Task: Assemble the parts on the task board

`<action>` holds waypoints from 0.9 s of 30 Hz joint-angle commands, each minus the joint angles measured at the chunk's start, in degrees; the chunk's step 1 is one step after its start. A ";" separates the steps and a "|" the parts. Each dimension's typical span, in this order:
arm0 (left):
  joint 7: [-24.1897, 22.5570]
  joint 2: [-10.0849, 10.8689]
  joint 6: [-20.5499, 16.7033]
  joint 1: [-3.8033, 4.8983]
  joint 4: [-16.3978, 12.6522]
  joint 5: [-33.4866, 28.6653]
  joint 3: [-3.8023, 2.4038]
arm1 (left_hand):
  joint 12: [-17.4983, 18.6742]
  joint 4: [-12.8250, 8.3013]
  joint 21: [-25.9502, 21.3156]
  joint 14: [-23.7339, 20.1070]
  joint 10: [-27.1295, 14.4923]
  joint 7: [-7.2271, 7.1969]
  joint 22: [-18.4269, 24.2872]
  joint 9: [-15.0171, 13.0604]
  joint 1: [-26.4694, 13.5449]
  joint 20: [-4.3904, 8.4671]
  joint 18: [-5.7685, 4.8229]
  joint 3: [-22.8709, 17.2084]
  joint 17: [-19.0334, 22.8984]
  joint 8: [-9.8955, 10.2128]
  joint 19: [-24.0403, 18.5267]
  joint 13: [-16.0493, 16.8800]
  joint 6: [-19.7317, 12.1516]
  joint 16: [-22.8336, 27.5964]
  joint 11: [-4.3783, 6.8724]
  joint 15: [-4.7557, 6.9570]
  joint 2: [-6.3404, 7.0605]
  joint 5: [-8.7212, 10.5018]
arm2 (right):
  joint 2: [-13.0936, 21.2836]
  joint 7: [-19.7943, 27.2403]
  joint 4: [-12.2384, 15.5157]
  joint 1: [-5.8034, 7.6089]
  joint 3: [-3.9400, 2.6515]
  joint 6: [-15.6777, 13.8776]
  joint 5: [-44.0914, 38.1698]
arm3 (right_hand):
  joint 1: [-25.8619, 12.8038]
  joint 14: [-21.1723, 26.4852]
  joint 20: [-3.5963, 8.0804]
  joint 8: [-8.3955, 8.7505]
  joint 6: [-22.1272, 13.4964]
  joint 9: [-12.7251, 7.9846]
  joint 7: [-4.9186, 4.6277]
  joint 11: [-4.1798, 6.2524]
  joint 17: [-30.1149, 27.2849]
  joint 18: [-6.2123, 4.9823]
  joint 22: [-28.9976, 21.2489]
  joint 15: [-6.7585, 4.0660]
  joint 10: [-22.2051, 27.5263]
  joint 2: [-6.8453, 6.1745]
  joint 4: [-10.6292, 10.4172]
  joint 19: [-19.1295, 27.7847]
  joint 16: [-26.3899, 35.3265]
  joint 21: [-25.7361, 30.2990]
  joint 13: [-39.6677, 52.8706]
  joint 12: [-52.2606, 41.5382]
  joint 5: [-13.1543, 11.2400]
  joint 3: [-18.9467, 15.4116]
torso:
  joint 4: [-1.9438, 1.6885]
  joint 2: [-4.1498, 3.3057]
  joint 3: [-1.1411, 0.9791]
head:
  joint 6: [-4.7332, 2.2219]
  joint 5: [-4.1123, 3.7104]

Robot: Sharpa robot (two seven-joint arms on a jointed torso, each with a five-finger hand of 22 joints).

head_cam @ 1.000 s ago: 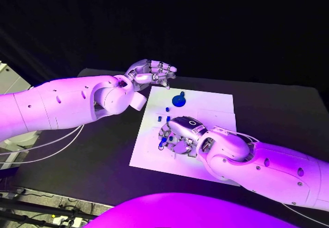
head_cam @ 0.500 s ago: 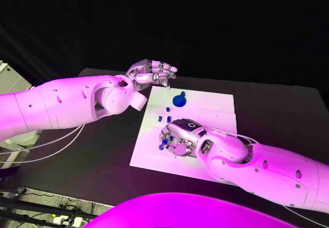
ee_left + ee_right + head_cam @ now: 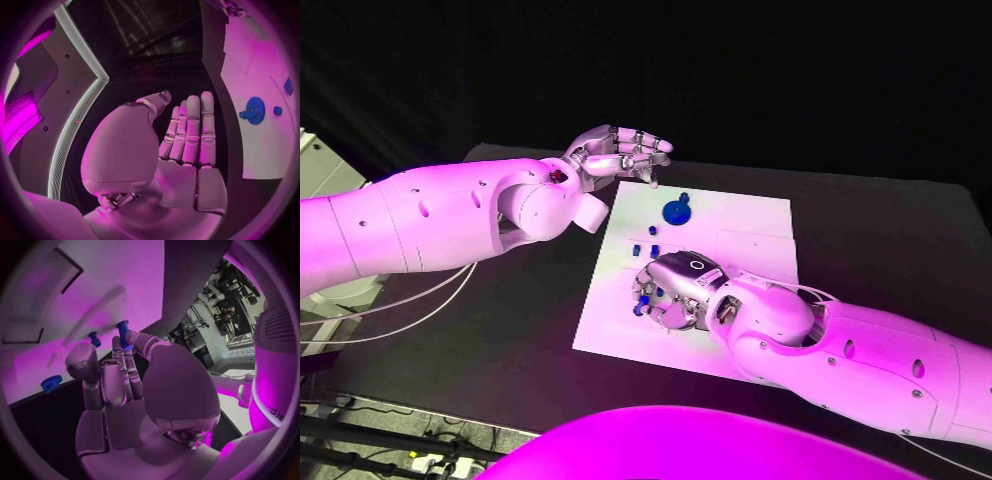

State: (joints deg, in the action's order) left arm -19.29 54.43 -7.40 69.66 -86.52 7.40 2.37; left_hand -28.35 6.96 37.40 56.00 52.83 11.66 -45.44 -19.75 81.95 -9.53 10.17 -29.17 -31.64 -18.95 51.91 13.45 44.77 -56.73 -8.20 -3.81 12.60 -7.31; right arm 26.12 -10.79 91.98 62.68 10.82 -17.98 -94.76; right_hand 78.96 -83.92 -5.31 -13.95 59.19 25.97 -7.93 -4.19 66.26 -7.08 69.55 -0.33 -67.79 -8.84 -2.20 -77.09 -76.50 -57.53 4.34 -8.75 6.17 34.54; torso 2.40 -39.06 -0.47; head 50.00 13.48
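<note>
Centrally, the white task board (image 3: 733,225) lies on the black table (image 3: 877,220). Small blue pegs (image 3: 646,247) and a round blue part (image 3: 676,211) sit on it. Right hand (image 3: 678,290) pinches one blue peg (image 3: 122,334), seemingly to seat it. Left hand (image 3: 620,152) hovers clear at the far corner, empty, fingers loose.

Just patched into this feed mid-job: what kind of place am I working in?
Likely a robotics lab or demo bench: a black table against a dark backdrop, a white task board with small blue parts, and loose cables running off the table's edge.
</note>
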 commanded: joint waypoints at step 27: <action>0.30 0.00 1.52 0.03 0.30 -0.31 -0.05 | -0.33 0.17 -0.34 -0.22 -0.44 0.59 0.15 0.02 0.23 -0.09 0.28 0.54 -0.03 -0.34 0.20 -0.10 -0.39 0.39 0.00 -0.37 -0.51 -0.09 | 2.20 4.26 1.81 -0.24 0.46 -10.01 0.35 | 1.29 2.14 -2.86 6.72 -9.61 -3.25 -0.87 -3.58 -8.37 -1.82 -7.94 2.84 18.52 -2.89 -2.15 7.23 4.12 15.72 -0.10 -0.15 1.55 -14.24 | 0.03 0.07 -0.07 | 0.00 -0.52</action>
State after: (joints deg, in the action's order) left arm -18.88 54.48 -7.06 69.66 -86.17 7.40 2.37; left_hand -28.34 7.13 37.40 55.99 52.83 11.64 -45.37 -19.75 81.95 -9.53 10.17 -29.00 -31.64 -18.95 51.91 13.40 44.75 -56.70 -8.19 -3.82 12.60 -7.31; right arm 28.17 -8.80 93.50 62.49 11.31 -23.85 -95.59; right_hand 80.28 -82.02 -8.32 -7.23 49.72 22.71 -8.74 -7.72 57.91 -8.11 61.68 2.54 -49.27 -11.65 -4.46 -70.17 -72.56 -41.94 4.27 -9.09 7.69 20.04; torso 2.46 -39.00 -0.52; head 50.01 13.04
